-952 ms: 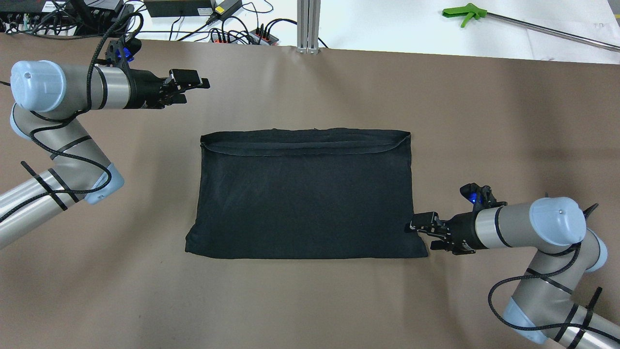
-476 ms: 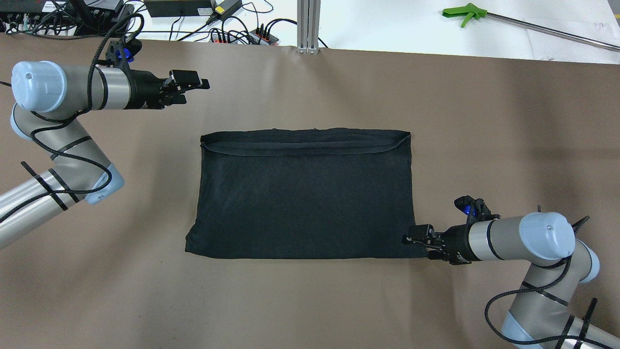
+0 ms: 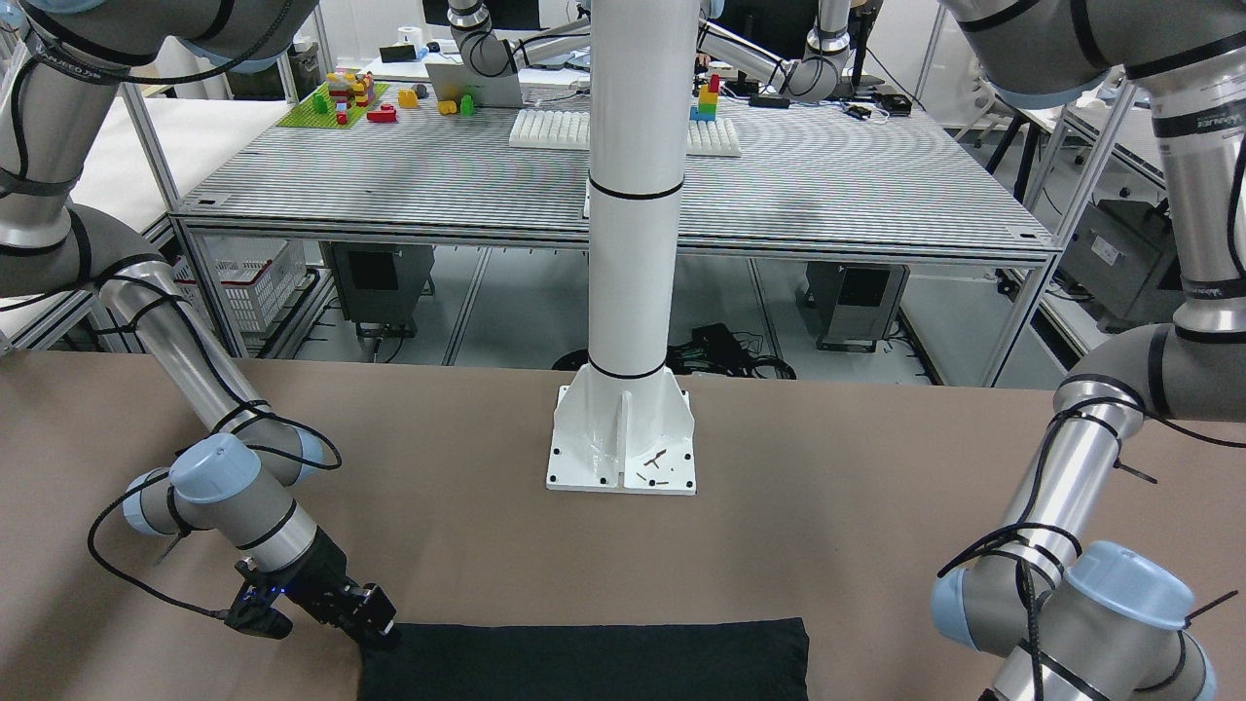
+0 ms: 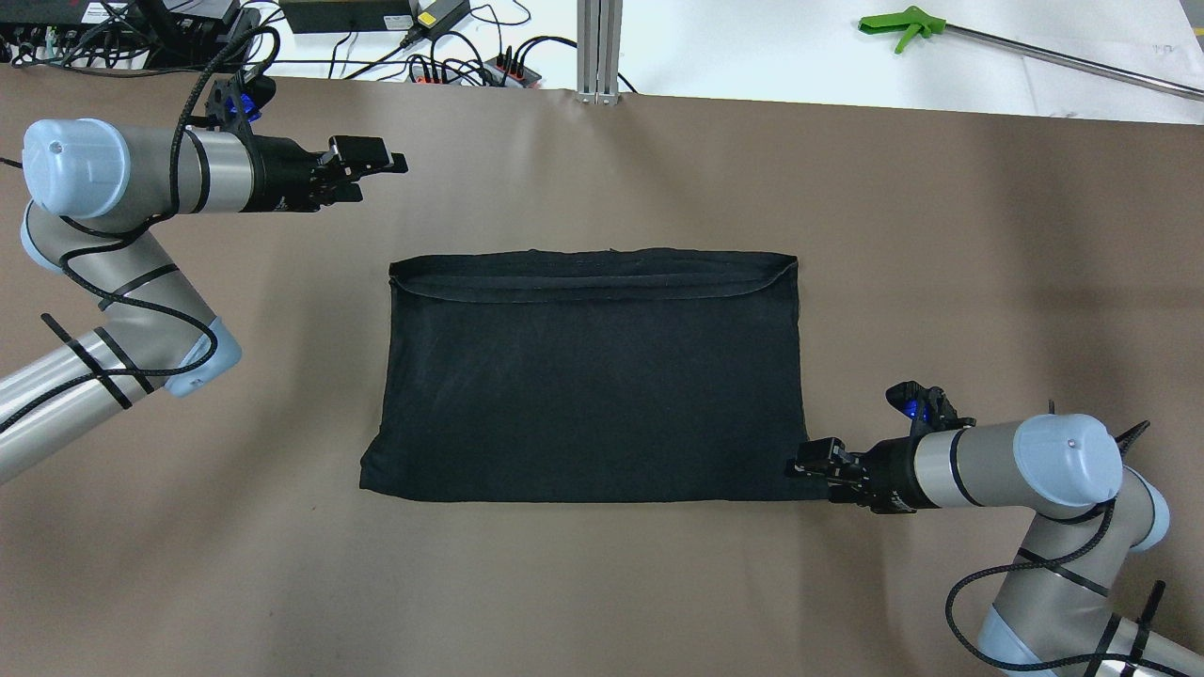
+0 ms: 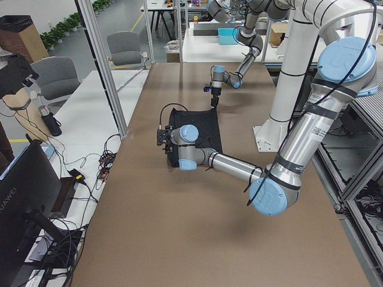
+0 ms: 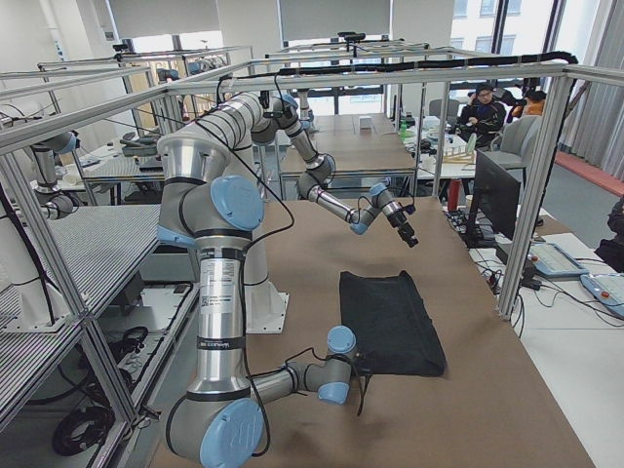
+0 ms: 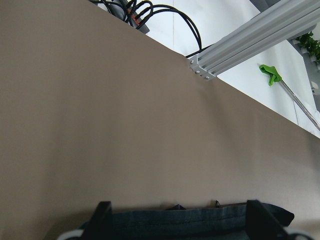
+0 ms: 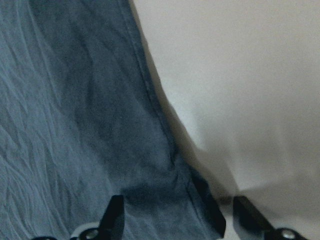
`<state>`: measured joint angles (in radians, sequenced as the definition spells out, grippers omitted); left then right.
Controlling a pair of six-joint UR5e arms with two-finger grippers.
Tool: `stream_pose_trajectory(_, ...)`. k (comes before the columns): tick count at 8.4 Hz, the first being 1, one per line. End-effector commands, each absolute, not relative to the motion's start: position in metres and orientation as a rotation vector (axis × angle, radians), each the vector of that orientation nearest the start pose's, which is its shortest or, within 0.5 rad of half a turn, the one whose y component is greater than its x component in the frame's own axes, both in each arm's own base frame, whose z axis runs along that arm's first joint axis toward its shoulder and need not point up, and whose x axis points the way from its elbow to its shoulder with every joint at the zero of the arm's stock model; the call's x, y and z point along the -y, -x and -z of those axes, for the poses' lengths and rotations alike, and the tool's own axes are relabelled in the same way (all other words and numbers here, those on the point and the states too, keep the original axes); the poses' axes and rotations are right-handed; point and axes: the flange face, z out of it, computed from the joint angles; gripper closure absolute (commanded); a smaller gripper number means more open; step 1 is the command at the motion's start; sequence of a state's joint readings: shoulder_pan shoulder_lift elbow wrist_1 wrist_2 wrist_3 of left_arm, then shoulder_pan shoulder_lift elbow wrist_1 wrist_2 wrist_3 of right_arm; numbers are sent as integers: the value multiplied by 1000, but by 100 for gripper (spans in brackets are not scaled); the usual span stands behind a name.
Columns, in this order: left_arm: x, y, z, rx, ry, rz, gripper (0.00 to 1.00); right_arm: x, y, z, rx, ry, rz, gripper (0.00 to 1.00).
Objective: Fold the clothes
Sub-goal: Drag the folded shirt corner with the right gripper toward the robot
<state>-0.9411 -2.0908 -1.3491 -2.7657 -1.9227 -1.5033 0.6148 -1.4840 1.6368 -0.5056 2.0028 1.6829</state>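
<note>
Spread wide, the right hand (image 4: 800,465) sits low at the lower right corner of the black cloth (image 4: 593,376) in the overhead view. Its two fingers (image 8: 114,215) straddle the hemmed corner and are not pinching it. The left hand (image 4: 384,179), also spread, hangs over bare table (image 4: 941,235) in the upper left of the frame, well apart from the cloth's upper left corner.

The single cloth lies flat in the middle of the frame. It is a thin, matte rectangle, slightly wider along its lower edge. A narrow folded band with a stitched hem runs along its upper edge, and fine wrinkles show in the right wrist view. Smooth brown table covering surrounds it with open room on all four sides, widest toward the right and the bottom of the frame.

At the top of the overhead frame the brown surface ends in a straight edge, where one aluminium post (image 4: 599,47) stands. One green-handled tool (image 4: 903,26) with a long metal rod lies on the white surface beyond.

In the front-facing view one white round pillar (image 3: 633,195) rises from a square bolted base plate (image 3: 623,448), apart from the cloth's near edge. Two grey arms with pale blue caps flank the table.
</note>
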Motion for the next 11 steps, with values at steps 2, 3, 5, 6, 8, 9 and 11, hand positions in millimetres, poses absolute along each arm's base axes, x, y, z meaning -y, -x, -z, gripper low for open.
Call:
stream_pose_trajectory(2,612,-327,-324,-1440,-466,438,6,386,385,-456,1273,61,-353,100)
stream_pose_trajectory(3,612,-327,-324,-1440,-466,438,6,372,369,-438,1305,72,-321,100)
stream_pose_trajectory(5,612,-327,-324,-1439,-467,437,6,341,337,-388,1394,107,-229,100)
stream_pose_trajectory(6,612,-327,-324,-1440,-467,436,6,333,334,-368,1430,109,-212,100)
stream_pose_trajectory(8,611,-328,-323,-1443,-468,433,6,281,369,-338,1480,157,-99,100)
stream_pose_trajectory(9,612,-326,-323,-1442,-470,436,6,258,393,-319,1513,173,-49,100)
stream_pose_trajectory(11,614,-328,-324,-1433,-490,457,6,220,435,-284,1574,181,3,100)
